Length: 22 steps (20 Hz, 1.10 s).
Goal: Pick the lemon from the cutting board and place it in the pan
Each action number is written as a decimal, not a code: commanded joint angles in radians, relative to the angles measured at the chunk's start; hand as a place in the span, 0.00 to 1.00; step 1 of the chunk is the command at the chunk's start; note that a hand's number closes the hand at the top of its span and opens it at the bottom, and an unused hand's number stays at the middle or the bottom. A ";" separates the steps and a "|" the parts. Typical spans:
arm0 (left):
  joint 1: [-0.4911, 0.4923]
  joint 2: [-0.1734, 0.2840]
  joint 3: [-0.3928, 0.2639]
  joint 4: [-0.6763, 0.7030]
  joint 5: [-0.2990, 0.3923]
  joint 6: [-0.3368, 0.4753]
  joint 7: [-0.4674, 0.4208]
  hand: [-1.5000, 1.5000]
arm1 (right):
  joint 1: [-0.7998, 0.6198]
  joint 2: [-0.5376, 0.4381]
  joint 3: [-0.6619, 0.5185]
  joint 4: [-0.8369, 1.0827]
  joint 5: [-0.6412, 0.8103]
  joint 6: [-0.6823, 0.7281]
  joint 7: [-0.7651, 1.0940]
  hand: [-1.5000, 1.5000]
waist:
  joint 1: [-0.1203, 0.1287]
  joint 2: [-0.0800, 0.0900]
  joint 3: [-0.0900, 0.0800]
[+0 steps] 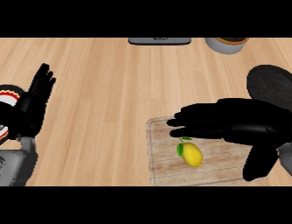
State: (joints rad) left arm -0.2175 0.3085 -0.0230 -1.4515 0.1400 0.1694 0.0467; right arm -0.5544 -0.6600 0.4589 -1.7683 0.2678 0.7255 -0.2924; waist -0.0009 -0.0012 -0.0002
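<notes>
Wooden cutting board (168, 170), half hidden by open right robot hand (239, 120), bears free lemon (192, 155).

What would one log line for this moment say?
lemon: on cutting board | right hand: open above lemon | left hand: resting | pan: empty

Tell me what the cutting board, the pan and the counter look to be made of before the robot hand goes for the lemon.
Cutting board: pale wood, matt, with plank lines and grain. Pan: black and dull, likely dark metal or a non-stick coat; the look leaves it open. Counter: light wood with long grain streaks, perhaps a laminate. The lemon lies on the board under the right robot hand.
</notes>
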 commanded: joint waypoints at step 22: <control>-0.077 -0.072 0.040 0.011 -0.090 -0.014 0.061 0.50 | 0.078 0.159 0.107 0.221 0.502 -0.057 -0.190 0.00 | 0.001 0.002 0.000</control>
State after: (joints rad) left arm -0.2371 0.2532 0.0161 -1.4661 0.0751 0.1393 0.0808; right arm -0.5028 -0.4975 0.5534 -1.5801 0.7010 0.6831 -0.3954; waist 0.0030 0.0004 -0.0001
